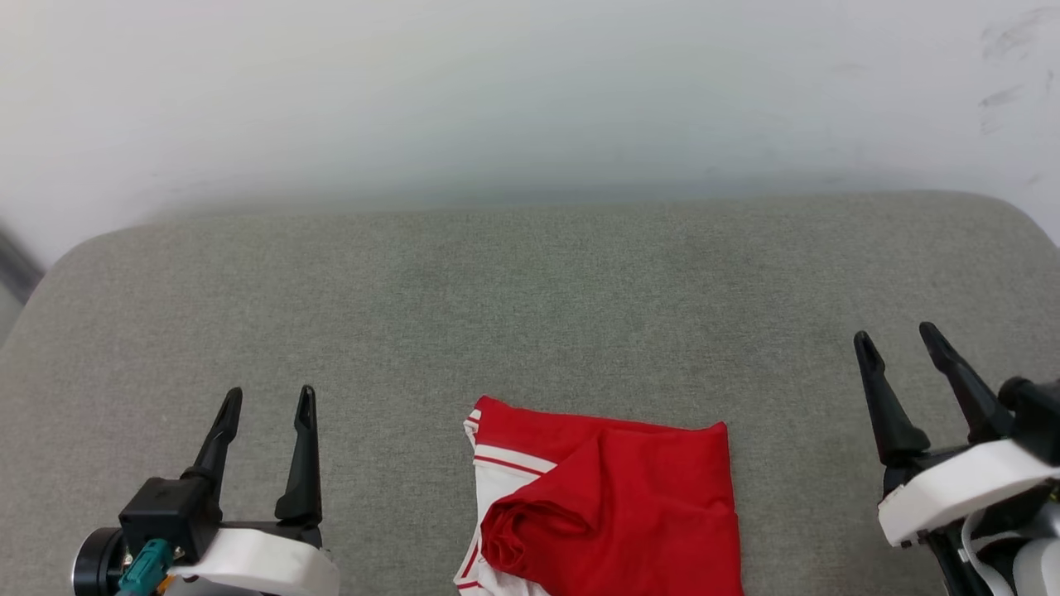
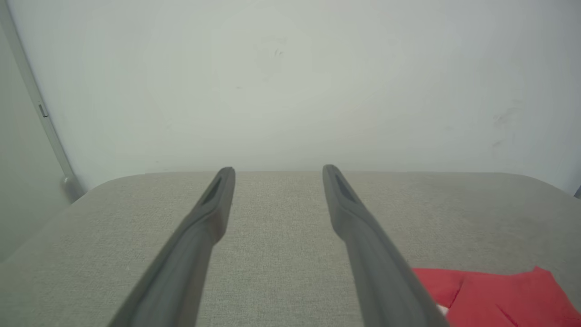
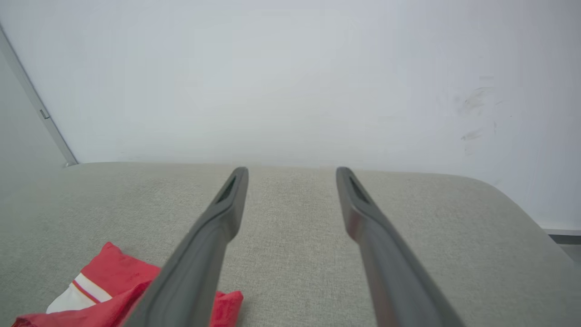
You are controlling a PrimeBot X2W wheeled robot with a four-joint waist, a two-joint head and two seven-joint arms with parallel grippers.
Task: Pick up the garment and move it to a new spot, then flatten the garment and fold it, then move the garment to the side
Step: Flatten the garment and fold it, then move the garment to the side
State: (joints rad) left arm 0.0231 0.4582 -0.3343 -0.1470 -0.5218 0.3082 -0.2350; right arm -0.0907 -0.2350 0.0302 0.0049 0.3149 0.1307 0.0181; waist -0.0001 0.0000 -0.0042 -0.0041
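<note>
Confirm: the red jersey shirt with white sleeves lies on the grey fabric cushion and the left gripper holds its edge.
Not held. In the head view the left gripper stands open, jaws empty, apart from the red jersey shirt, which lies on the grey fabric cushion.

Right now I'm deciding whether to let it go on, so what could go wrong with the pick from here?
The garment lies bunched in layers, so a pinch may lift only the top fold. Its near part runs out of the head view, so a grasp there would be blind.
</note>
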